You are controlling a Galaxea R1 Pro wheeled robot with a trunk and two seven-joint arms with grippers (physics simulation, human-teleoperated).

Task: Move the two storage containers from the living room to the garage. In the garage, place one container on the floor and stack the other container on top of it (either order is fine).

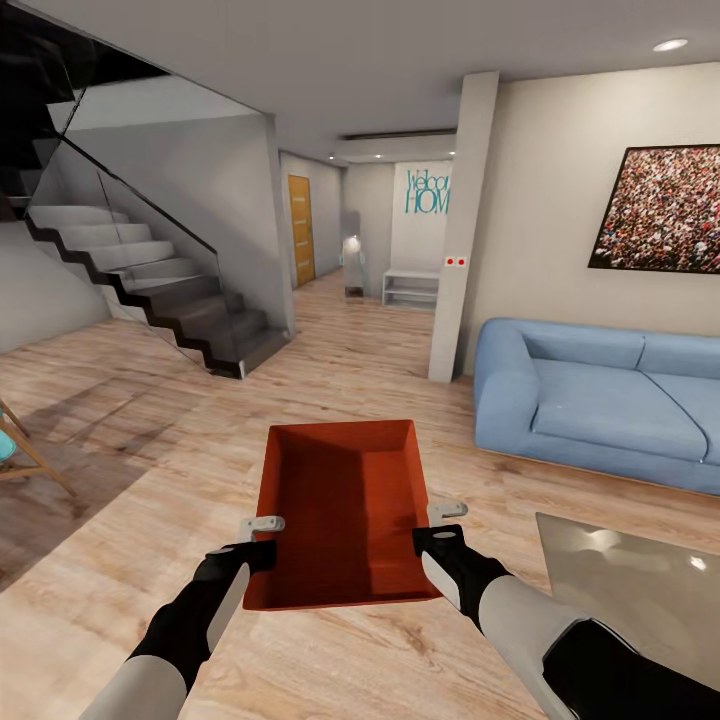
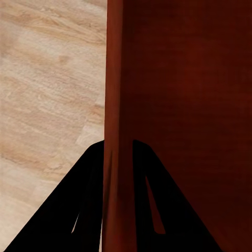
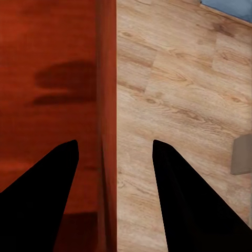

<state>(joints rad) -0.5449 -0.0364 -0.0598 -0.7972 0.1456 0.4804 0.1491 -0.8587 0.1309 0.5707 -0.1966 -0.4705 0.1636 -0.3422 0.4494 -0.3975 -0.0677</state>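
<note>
An orange-red storage container [image 1: 345, 510] hangs above the light wood plank floor [image 1: 150, 430] of the living room, held between both arms in front of the robot, its open top facing up and its inside bare. The left claw [image 1: 262, 524] sits at the container's left long wall; in the left wrist view its two dark fingers [image 2: 79, 210] lie tight against either side of that wall [image 2: 118, 105], so it is clenched on the container. The right claw [image 1: 446, 510] sits at the container's right long wall; in the right wrist view its fingers [image 3: 42, 199] straddle the wall [image 3: 106, 105], one inside the bin and one outside over the floor, with a visible gap between the outer finger and the wall, so whether it truly grips the container cannot be told. Beyond the container to the right stands a blue sofa [image 1: 600, 400], with a glass table [image 1: 640, 580] just right of the right arm. Beyond the container to the left a dark staircase [image 1: 170, 300] rises, and straight past it a hallway leads to a honey-coloured door [image 1: 301, 230]. A picture [image 1: 660, 210] hangs above the sofa
</note>
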